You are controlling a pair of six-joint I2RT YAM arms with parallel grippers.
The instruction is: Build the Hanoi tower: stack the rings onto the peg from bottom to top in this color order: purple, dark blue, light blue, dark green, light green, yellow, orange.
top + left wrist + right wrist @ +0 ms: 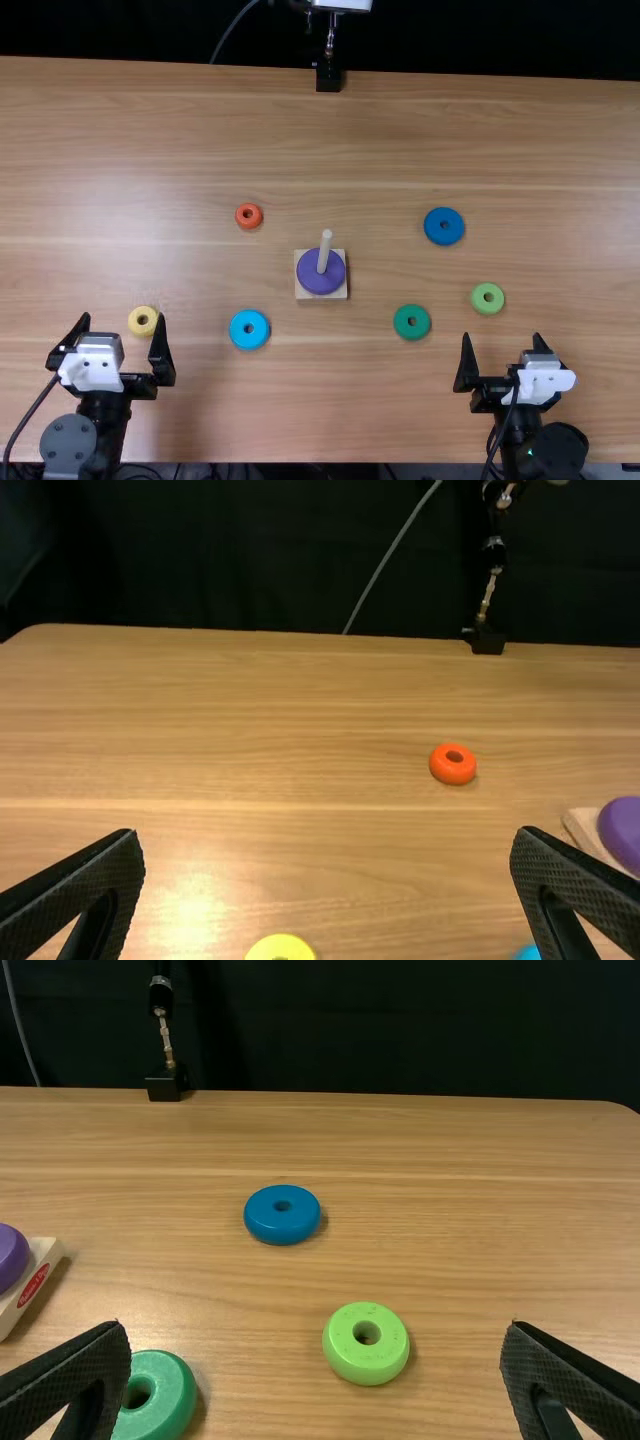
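See first the light brown wooden table (150,130), with everything set out on or above it. Find over the near part, to the left, the left gripper (122,317), opened wide, gripping nothing, with textured fingers (78,888) standing well apart in its wrist view. Notice likewise, to the right, the right gripper (503,337), also spread wide and empty, with a broad stretch of tabletop between its fingers (68,1375). Come next to the pale square base (338,294) near the middle, bearing an upright peg (325,252) and, threaded flat around it, the purple ring (309,281). Look right of the base and farther off for the dark blue ring (433,235), flat on the wood, then left and nearer for the light blue ring (238,337). Find the dark green ring (401,330) between base and right gripper, and the light green ring (478,304) just beyond that gripper's fingertips. Spot the yellow ring (134,326) lying between the left gripper's fingertips as seen from above, but ungripped. End on the orange ring (240,222), smallest of all, flat on the table, left of the base and farther away.
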